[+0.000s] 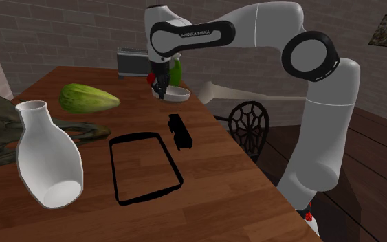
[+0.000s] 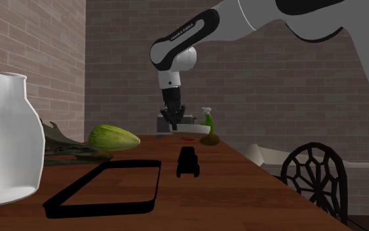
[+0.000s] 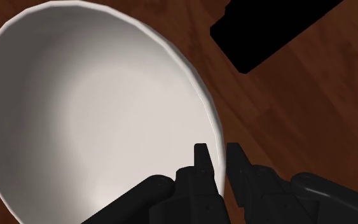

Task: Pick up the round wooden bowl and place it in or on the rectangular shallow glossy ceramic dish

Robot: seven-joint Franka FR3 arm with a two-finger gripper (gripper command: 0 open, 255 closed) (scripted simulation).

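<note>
The round bowl (image 1: 180, 91) (image 2: 193, 130) (image 3: 95, 108) is drawn plain white and sits at the far end of the wooden table. My gripper (image 1: 161, 90) (image 2: 174, 123) (image 3: 219, 156) is shut on its rim, one finger inside the bowl and one outside. Whether the bowl rests on the table or hangs just above it, I cannot tell. The rectangular shallow dish (image 1: 115, 172) (image 2: 104, 208) has a black rim and lies flat in the middle of the table, well nearer the camera than the bowl.
A small black block (image 1: 179, 132) (image 2: 188, 161) (image 3: 273, 28) lies between bowl and dish. A white vase (image 1: 47, 158) (image 2: 6, 138), a green gourd (image 1: 89, 98) (image 2: 114, 136), a toaster (image 1: 133, 63), a green spray bottle (image 1: 176, 69) (image 2: 208, 118) and a chair (image 1: 250, 124) (image 2: 317, 174) surround them.
</note>
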